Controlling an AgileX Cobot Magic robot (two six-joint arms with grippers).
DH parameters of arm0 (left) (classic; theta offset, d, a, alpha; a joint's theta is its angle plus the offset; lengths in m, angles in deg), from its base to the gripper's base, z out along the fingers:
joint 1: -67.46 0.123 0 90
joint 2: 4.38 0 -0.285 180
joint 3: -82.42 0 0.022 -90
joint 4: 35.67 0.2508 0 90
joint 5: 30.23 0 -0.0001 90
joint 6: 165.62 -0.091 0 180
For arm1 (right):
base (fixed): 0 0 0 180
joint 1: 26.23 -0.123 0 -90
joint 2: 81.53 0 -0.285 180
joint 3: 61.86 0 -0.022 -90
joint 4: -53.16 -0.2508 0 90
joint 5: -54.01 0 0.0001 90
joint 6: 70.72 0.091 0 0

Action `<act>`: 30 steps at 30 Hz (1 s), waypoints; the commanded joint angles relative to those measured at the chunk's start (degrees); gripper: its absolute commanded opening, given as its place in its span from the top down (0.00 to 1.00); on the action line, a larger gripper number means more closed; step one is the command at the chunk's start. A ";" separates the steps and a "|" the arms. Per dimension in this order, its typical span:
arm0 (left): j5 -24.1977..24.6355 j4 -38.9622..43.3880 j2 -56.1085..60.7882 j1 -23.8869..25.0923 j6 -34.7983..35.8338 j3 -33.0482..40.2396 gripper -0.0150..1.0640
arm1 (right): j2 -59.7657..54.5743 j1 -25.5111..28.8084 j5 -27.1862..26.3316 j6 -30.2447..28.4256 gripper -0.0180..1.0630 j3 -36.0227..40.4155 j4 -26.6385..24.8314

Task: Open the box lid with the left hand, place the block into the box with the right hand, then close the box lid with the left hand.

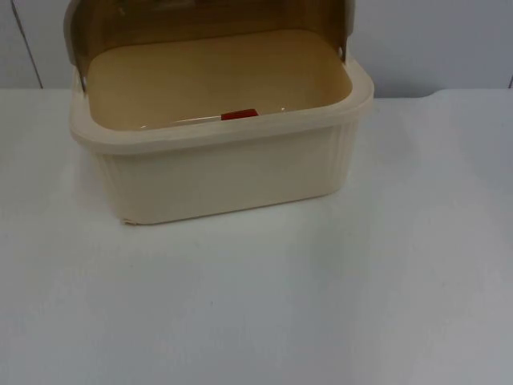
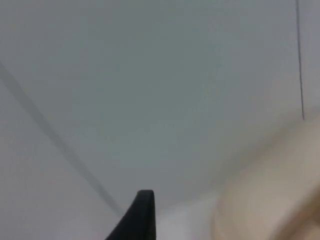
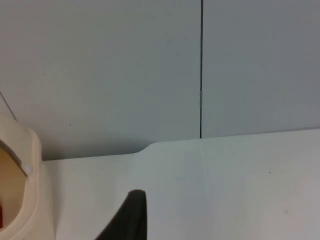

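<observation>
Block (image 1: 240, 115) already in box (image 1: 216, 172); lid (image 1: 104, 24) up. Left gripper (image 2: 142, 215) beside box, nearer lid; right gripper (image 3: 132, 215) waits. Finger state of both: cannot tell.

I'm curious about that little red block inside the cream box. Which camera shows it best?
The top view: the red block lies inside the open box, behind its front rim. The right wrist view catches just a red sliver; the left wrist view shows a blurred cream box edge.

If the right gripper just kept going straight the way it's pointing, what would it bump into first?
Probably the grey partition wall beyond the table edge. In the right wrist view the way ahead looks free; the cream box sits off to one side. Depth is hard to judge.
</observation>
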 commanded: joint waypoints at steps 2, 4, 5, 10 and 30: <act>-4.42 -0.18 -7.68 -2.33 -10.86 -6.63 0.01 | 0.14 0.02 -0.17 0.21 0.01 0.30 0.33; -4.80 0.97 -10.09 -3.10 -16.06 -9.09 0.01 | 0.14 -0.47 -0.17 0.21 0.01 0.30 0.38; -5.97 2.31 -12.34 -3.83 -20.06 -10.53 0.01 | 0.14 -1.04 -0.17 0.21 0.01 0.30 0.48; -15.90 10.36 -19.29 -5.59 -29.85 -13.91 0.01 | 0.14 -2.51 0.39 0.21 0.01 0.30 0.62; -22.05 3.42 -28.32 -8.27 -29.36 -14.25 0.77 | 0.14 -2.51 -0.65 0.21 0.01 0.30 0.86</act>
